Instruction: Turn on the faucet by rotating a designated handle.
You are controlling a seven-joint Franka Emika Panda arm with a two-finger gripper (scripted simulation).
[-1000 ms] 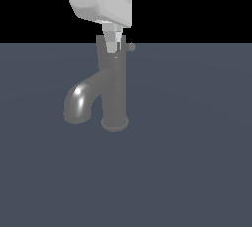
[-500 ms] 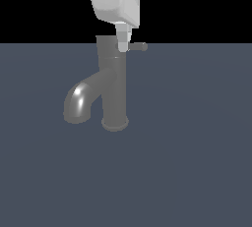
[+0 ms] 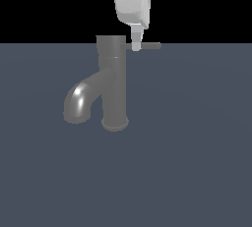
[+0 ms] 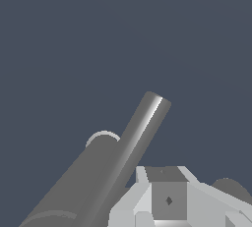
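Observation:
The grey faucet point(image 3: 113, 81) stands upright on its flared base ring, and its thick spout point(image 3: 78, 104) curves down toward the exterior view's left. The handle point(image 3: 149, 46), a thin rod, sticks out level from the top of the body toward the exterior view's right. My white gripper point(image 3: 136, 45) comes down from above with its narrow fingertips together, right at the handle close to the body, holding nothing. In the wrist view the handle point(image 4: 143, 127) runs past my gripper point(image 4: 168, 200), and the faucet body point(image 4: 83, 172) lies beside it.
The faucet stands on a flat dark blue-grey surface point(image 3: 197, 162) that fills the lower part of the exterior view. Behind it is plain black background.
My gripper has moved toward the exterior view's right. The handle has swung with it and now shows longer on that side of the faucet body.

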